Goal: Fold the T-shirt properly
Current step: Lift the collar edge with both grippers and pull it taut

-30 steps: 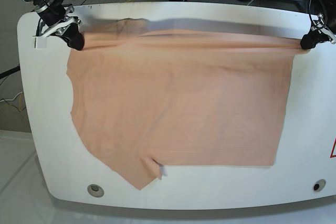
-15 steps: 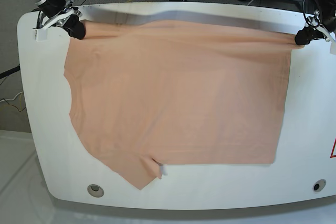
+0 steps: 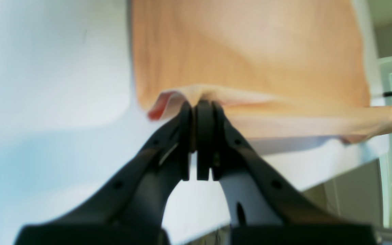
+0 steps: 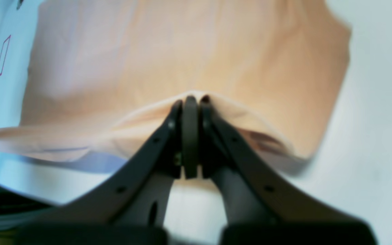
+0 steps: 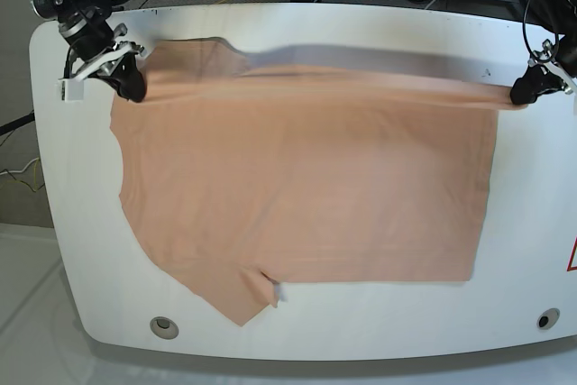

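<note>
Lying spread across the white table [image 5: 54, 178], peach T-shirt [image 5: 306, 187], flat over most of its area, far edge lifted off the surface and stretched taut between both pincers. Soft, thin, plain, faintly creased; no print seen from above.

At the left of the base view: right gripper [image 5: 129, 87], black jaws pressed together, pinching a fold of cloth at the far left corner. Just beyond it, a darker, see-through flap of raised fabric with the table showing beneath. From the right wrist camera, same gripper [image 4: 192, 99] nipping a small peak of cloth, folds fanning out to either side, a shaded pocket under the raised hem to its right.

Below that corner, curved left edge, then a slanted cut running down to a short sleeve stopping short of the near edge of the table. Small white tag [image 5: 280, 293] poking out beside the sleeve.

Across the middle: smooth body panel, straight near hem, straight right side edge.

At the right: left gripper [image 5: 523, 94], jaws shut tight on the far right corner, cloth drawn into a narrow ridge toward it. From the left wrist camera, same gripper [image 3: 202, 102] clamping a puckered lip of fabric, reddish underside curling at its left.
</note>
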